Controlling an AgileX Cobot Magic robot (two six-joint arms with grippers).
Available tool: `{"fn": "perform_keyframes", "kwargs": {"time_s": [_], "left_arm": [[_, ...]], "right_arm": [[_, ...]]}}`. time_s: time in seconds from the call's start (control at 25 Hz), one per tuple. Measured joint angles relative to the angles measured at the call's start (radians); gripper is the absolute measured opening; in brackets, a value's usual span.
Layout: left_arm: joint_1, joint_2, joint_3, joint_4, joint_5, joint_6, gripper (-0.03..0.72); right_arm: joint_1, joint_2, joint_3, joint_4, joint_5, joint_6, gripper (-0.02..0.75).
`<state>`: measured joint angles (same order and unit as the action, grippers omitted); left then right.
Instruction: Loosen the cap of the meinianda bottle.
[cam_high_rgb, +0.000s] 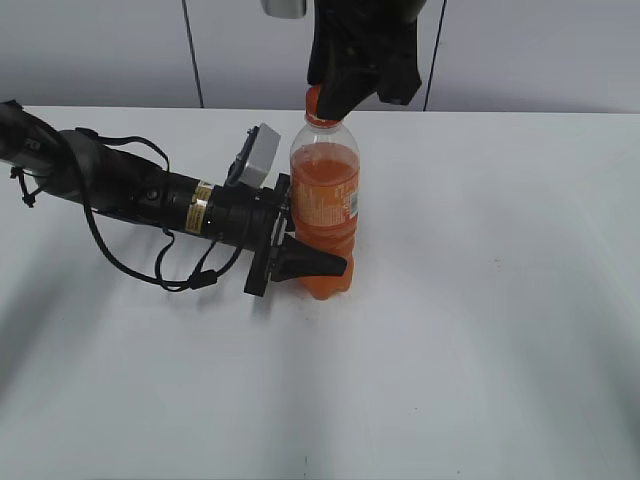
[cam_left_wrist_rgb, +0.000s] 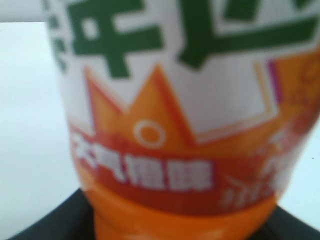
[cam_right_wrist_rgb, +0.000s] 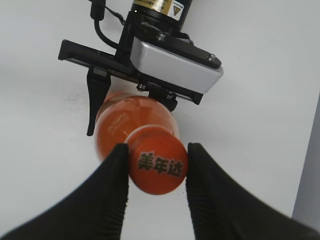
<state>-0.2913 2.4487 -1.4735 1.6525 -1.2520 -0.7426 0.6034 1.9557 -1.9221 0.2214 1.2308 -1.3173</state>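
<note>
I have the meinianda bottle upright on the white table, near the middle, w/ the left gripper closed around its lower body from the side and the right gripper coming from above, clamped on the cap. In the right wrist view both black fingers touch the cap on opposite sides, no gap visible, so I judge the step in hand is the twist itself. To do it well, I think the right wrist must turn about the bottle's own axis, not swing sideways, or else the bottle will tilt in the left jaws. The left grip has to hold firm, bc the plastic body is smooth and waisted and can rotate together w/ the cap; if this happens the cap will not loosen. Only a small turn is needed, I should not unscrew fully. On views: the exterior view shows the bottle is vertical and where the left arm holds it, but the right gripper hides most of the cap there. The right wrist view shows the cap top w/ its white lettering and the contact on both sides. The left wrist view gives only the blurred label, very close; its own fingers I can just see at the bottom edge there.
</note>
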Motion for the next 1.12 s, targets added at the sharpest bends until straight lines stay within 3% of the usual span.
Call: {"fn": "perform_keyframes", "kwargs": {"time_s": [0.64, 1.12], "left_arm": [[0.0, 0.0, 0.0, 0.002, 0.002, -0.009, 0.394], [0.0, 0.0, 0.0, 0.002, 0.002, -0.009, 0.394]], "right_arm": [[0.0, -0.01, -0.003, 0.049, -0.002, -0.385, 0.246], [0.0, -0.037, -0.01, 0.068, -0.004, -0.344, 0.241]]}}
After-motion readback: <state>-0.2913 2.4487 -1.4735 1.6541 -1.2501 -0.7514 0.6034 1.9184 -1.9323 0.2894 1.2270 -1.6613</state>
